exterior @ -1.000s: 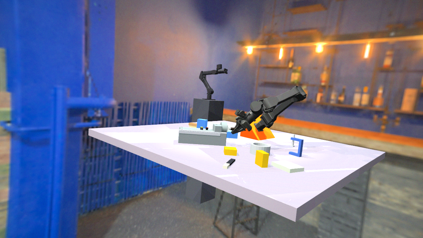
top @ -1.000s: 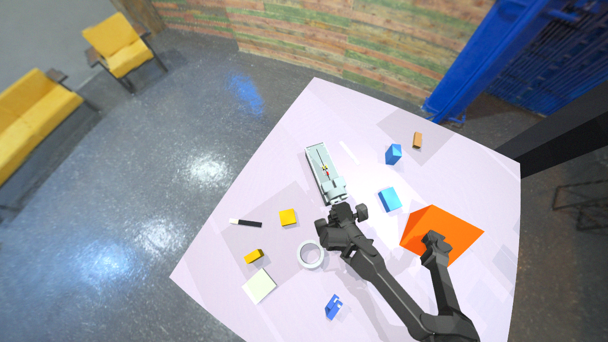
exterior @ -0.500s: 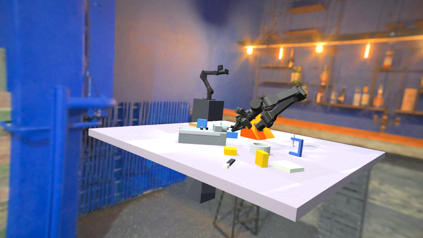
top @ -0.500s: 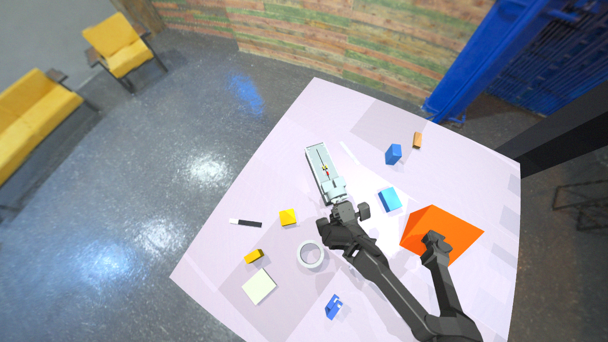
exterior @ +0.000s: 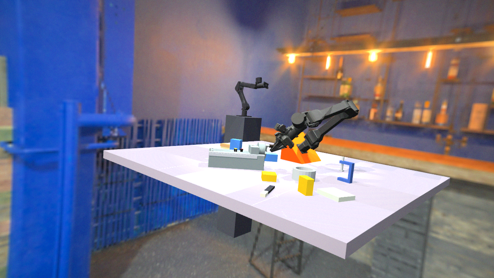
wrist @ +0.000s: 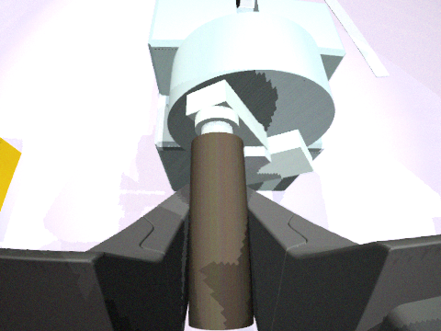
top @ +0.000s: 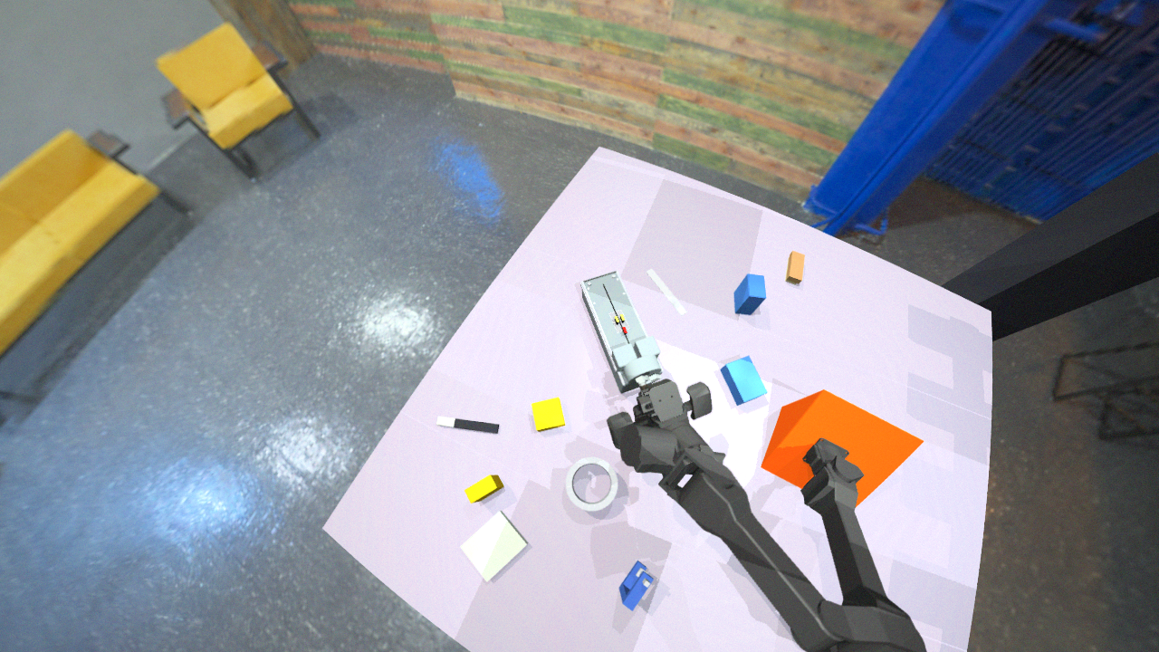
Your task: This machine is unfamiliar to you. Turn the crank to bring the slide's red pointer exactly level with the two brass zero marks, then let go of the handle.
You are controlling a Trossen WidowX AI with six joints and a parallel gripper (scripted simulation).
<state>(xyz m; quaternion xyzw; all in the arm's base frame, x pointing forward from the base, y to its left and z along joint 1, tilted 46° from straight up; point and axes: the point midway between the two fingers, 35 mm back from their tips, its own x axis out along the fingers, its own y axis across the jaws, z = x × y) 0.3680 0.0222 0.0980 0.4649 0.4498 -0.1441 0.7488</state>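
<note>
Apparently brown, smooth, cylindrical handle (wrist: 218, 230)

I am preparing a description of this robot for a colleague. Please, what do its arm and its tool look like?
The arm is matte black to dark grey, with long, angular links and a thick, round joint housing. The tool has two dark, wedge-shaped fingers, each with a thin curved seam line. I see no readable markings.
</note>
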